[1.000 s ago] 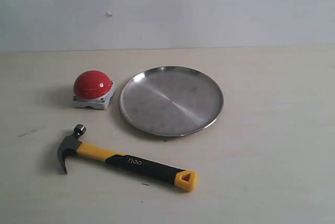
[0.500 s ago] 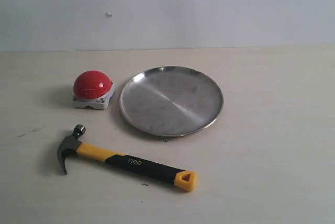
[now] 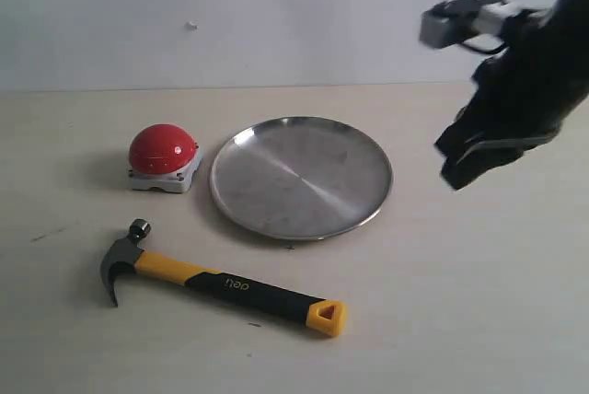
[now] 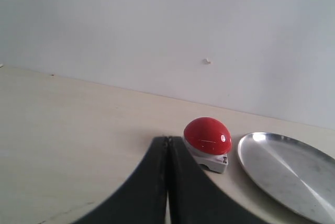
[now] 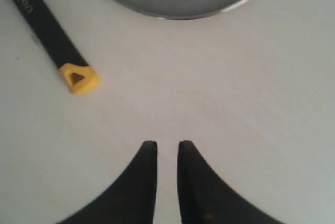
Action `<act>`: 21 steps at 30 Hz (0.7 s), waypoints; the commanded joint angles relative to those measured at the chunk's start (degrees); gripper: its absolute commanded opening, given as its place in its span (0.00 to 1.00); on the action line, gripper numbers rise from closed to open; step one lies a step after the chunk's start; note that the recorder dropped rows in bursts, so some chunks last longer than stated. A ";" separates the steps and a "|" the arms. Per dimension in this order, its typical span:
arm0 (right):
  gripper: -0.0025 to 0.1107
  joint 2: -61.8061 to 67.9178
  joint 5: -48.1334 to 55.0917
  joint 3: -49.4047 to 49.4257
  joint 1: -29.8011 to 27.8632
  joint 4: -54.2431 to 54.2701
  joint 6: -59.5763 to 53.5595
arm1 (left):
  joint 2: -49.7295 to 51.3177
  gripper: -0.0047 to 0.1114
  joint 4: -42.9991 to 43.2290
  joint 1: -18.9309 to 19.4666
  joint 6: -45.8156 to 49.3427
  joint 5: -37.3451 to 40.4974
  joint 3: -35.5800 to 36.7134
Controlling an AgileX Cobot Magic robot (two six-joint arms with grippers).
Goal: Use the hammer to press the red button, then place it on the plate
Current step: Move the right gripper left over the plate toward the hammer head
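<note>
Plate (image 3: 301, 178) is seen with its whole metal surface bare, just beside red button (image 3: 163, 148). Hammer (image 3: 221, 282) is laid flat on worktop (image 3: 479, 302), apart from the plate's rim. Right gripper (image 3: 453, 173) is held above open worktop beside the plate, jaws slightly parted, nothing gripped. Left gripper (image 4: 167, 139) jaws are pressed closed.

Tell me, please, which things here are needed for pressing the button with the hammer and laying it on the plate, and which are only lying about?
Needed for the job:
hammer
red button
plate
right gripper

Only there:
small speck on the wall
dark marks on the table
No other loose thing shows.
</note>
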 commanded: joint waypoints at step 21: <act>0.39 22.08 -8.25 -16.37 29.49 -12.99 1.90 | -0.30 0.04 -0.24 0.08 0.11 -0.29 -0.09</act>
